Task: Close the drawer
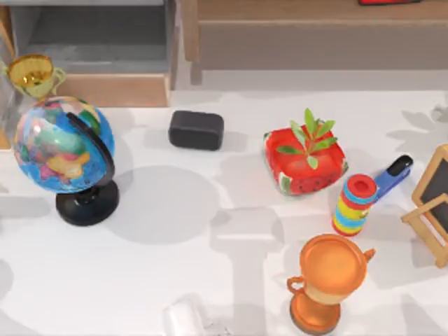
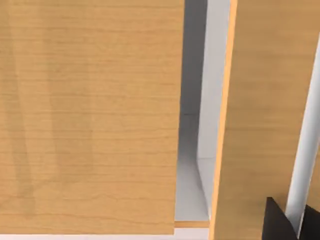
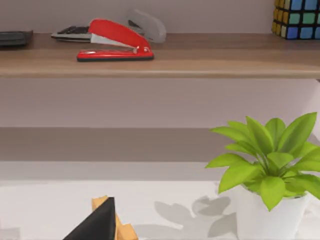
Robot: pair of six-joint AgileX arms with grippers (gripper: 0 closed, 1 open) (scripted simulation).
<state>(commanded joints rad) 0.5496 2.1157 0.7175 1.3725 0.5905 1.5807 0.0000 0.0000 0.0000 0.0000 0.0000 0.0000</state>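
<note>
The desk point(image 1: 231, 280) is white and crowded, and along its far edge stands a long brown shelf unit point(image 1: 315, 31), which in my right wrist view carries a red stapler point(image 3: 114, 44) and a colour cube point(image 3: 297, 17).

The drawer point(image 1: 105, 89) sits at the far left of the desk, pulled out toward me: its tan front panel faces the desk and the grey inside lies open behind it. It is not yet closed, so I judge the push is what remains.

In front of it stands a globe point(image 1: 61, 145) with a gold cup point(image 1: 31, 73) just beside the panel; both crowd the approach, so a push would best come at the drawer's handle, where my left gripper is.

My left wrist view looks close onto light wood grain with a grey gap between two boards, which suggests my left arm is up against the drawer. I cannot tell whether either gripper is spread or pressed together.

Smaller things lie clear of the drawer: an orange trophy point(image 1: 329, 280), a red planter point(image 1: 306, 161), a black box point(image 1: 196, 130).
</note>
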